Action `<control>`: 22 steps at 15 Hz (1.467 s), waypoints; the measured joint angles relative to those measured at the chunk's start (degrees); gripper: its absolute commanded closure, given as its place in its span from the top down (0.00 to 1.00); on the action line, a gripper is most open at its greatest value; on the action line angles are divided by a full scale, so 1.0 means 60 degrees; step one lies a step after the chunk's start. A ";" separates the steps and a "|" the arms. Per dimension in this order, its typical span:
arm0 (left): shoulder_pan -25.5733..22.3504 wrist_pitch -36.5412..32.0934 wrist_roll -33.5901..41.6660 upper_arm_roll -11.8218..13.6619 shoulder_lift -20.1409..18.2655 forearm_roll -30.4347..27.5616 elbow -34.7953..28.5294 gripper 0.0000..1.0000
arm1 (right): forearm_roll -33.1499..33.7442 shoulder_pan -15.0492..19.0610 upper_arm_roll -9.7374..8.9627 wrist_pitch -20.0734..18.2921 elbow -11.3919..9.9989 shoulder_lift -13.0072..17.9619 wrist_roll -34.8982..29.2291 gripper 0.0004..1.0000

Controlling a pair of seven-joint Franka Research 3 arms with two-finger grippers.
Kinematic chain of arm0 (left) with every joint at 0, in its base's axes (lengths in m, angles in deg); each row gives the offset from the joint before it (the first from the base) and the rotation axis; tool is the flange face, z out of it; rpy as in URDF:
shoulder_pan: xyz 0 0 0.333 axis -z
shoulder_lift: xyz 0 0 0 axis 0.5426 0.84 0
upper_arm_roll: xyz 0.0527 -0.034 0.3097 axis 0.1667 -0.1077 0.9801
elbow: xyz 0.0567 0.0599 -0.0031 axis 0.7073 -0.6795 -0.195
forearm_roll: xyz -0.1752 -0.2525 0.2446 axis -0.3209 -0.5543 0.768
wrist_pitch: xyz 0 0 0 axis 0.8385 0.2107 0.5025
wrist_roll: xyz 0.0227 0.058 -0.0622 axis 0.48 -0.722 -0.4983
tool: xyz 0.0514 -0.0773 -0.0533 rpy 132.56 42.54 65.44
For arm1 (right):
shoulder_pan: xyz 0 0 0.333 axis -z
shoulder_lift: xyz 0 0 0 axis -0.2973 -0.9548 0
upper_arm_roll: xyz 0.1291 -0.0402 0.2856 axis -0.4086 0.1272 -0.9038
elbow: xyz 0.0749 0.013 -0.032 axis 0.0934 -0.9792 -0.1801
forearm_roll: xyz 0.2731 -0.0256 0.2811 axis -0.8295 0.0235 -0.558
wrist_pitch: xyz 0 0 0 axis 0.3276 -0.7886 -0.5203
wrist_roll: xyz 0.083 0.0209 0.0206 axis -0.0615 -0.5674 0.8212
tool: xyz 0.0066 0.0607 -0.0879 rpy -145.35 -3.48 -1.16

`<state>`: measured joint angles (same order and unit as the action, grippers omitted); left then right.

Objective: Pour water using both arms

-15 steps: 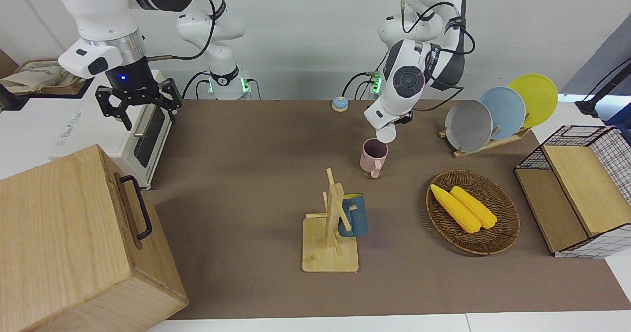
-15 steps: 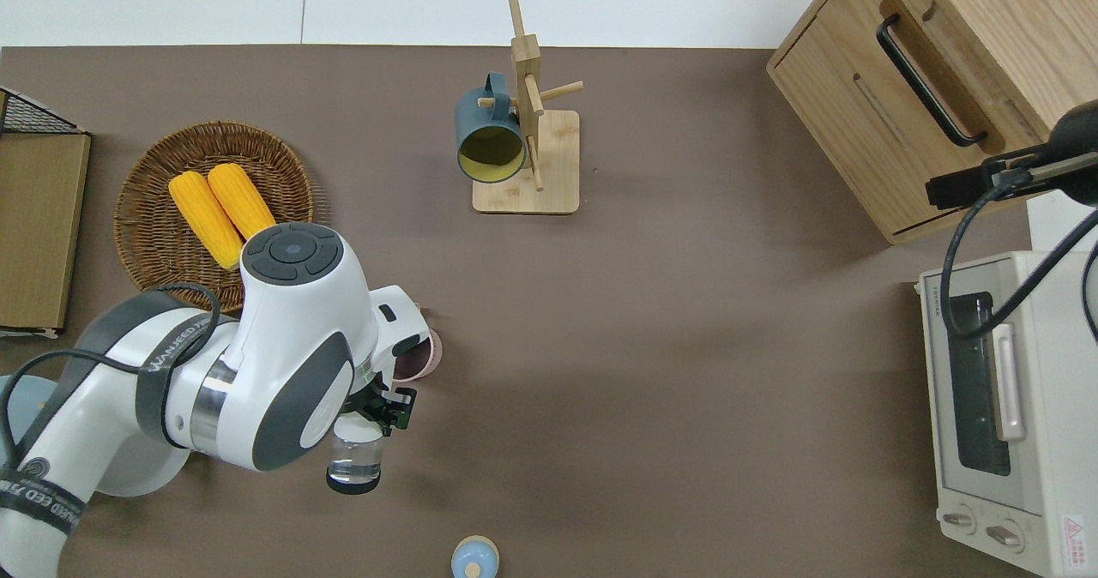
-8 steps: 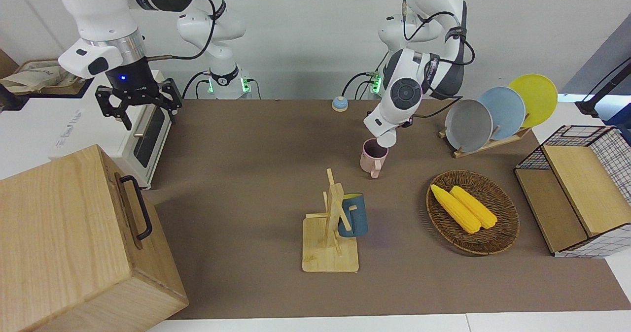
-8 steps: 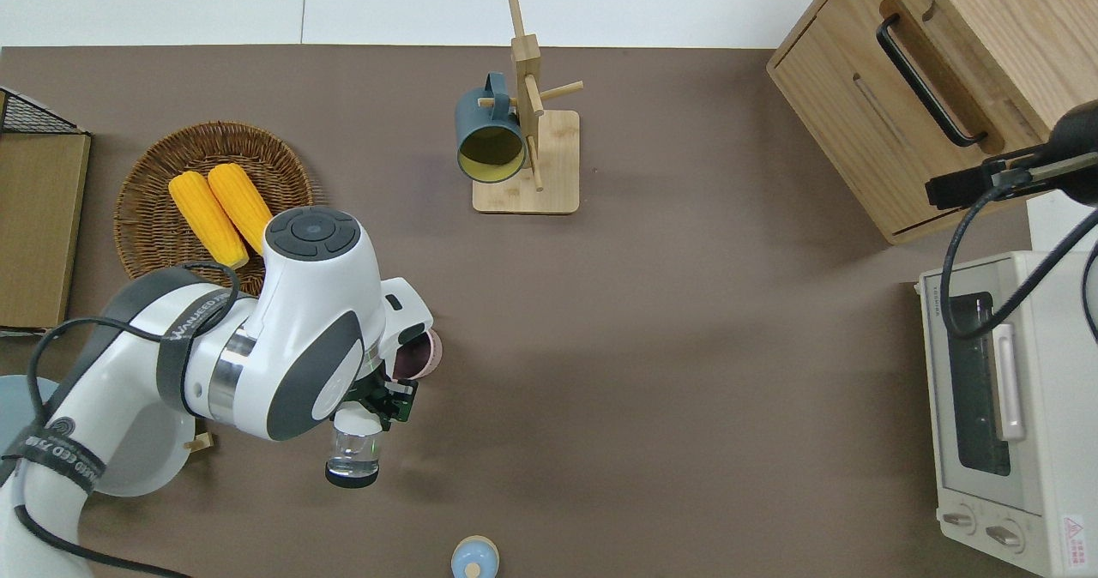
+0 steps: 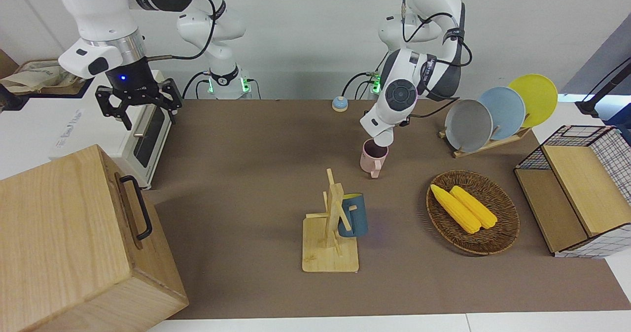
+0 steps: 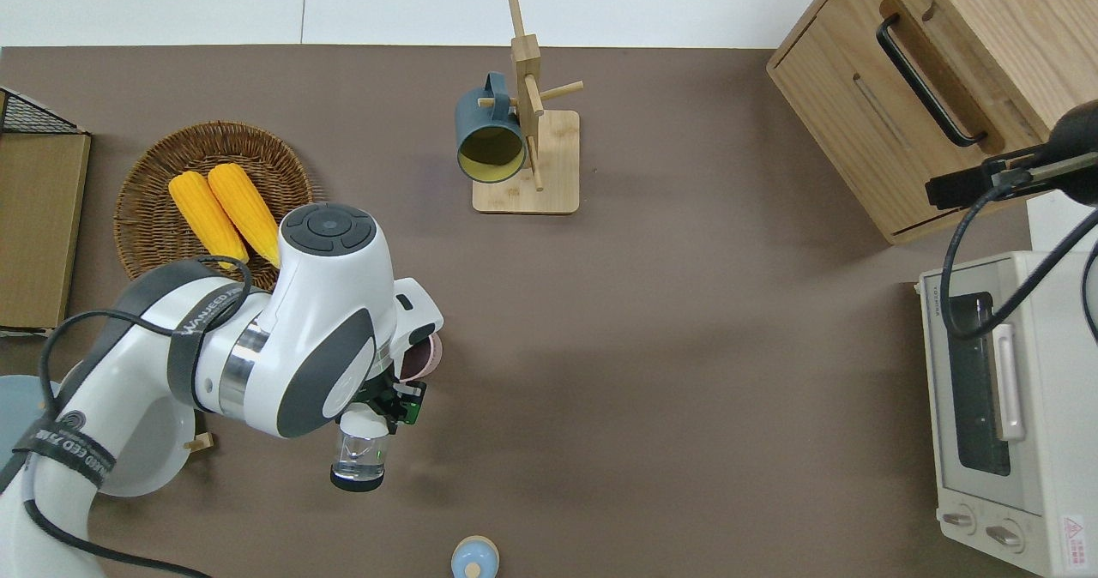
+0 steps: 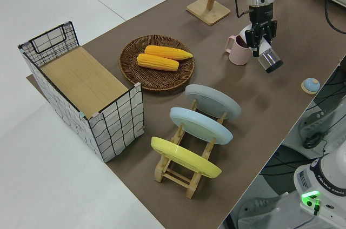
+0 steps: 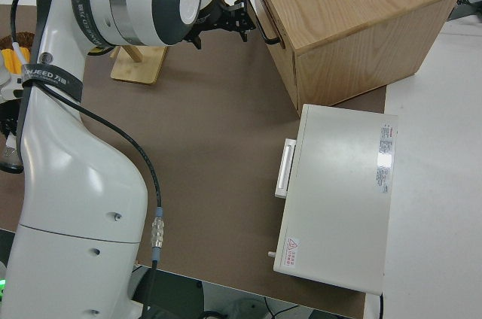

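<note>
The left gripper (image 7: 259,39) clamps a tilted clear glass (image 6: 358,460) over the pink mug (image 5: 372,158) (contents unclear); two corn cobs (image 5: 463,207) lie in the wicker basket (image 5: 503,233). The right arm is parked, fingers spread.

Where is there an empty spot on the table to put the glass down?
The widest bare patch is the brown table between the mug rack, the toaster oven and the pink mug. It is crowded by the corn basket, plate rack and wire basket. The left end effector holds the glass.
</note>
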<state>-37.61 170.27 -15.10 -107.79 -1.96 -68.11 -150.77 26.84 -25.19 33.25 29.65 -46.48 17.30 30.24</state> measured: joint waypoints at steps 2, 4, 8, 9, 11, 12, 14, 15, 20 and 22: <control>0.0015 -0.0064 -0.0100 -0.0085 0.0001 0.0000 0.0001 0.00 | 0.0000 0.0000 0.0000 0.0000 0.0000 0.0000 0.0000 0.99; 0.0051 -0.0170 -0.0171 -0.0142 0.0002 0.0000 0.0001 0.00 | 0.0000 0.0000 0.0000 0.0000 0.0000 0.0000 0.0000 0.99; 0.0089 -0.0220 -0.0215 -0.0144 0.0018 0.0000 0.0002 0.00 | 0.0000 0.0000 0.0000 0.0000 0.0000 0.0000 0.0000 0.99; 0.0099 -0.0229 -0.0217 -0.0144 0.0037 0.0000 0.0002 0.00 | 0.0000 0.0000 0.0000 0.0000 0.0000 0.0000 0.0000 0.99; 0.0110 -0.0238 -0.0220 -0.0144 0.0097 0.0000 0.0002 0.00 | 0.0000 0.0000 0.0000 0.0000 0.0000 0.0000 0.0000 0.99; 0.0110 -0.0239 -0.0221 -0.0144 0.0122 0.0000 0.0004 0.00 | 0.0000 0.0000 0.0000 0.0000 0.0000 0.0000 0.0000 0.99; 0.0112 -0.0292 -0.0223 -0.0143 0.0175 0.0000 0.0100 0.00 | 0.0000 0.0000 0.0000 0.0000 0.0000 0.0000 0.0000 0.99; 0.0113 -0.0354 -0.0241 -0.0143 0.0225 0.0001 0.0163 0.00 | 0.0000 0.0000 -0.0001 0.0000 0.0000 0.0000 0.0000 0.99; 0.0129 -0.1072 -0.0553 -0.0144 0.0549 0.0063 0.0717 0.00 | 0.0000 0.0000 -0.0001 0.0000 0.0000 0.0000 0.0000 0.99; 0.0129 -0.1167 -0.0588 -0.0144 0.0583 0.0107 0.0809 0.00 | 0.0000 0.0000 -0.0001 0.0000 0.0000 0.0000 0.0000 0.99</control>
<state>-36.83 163.27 -18.63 -108.66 1.54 -67.47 -145.92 26.84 -25.19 33.24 29.65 -46.48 17.30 30.24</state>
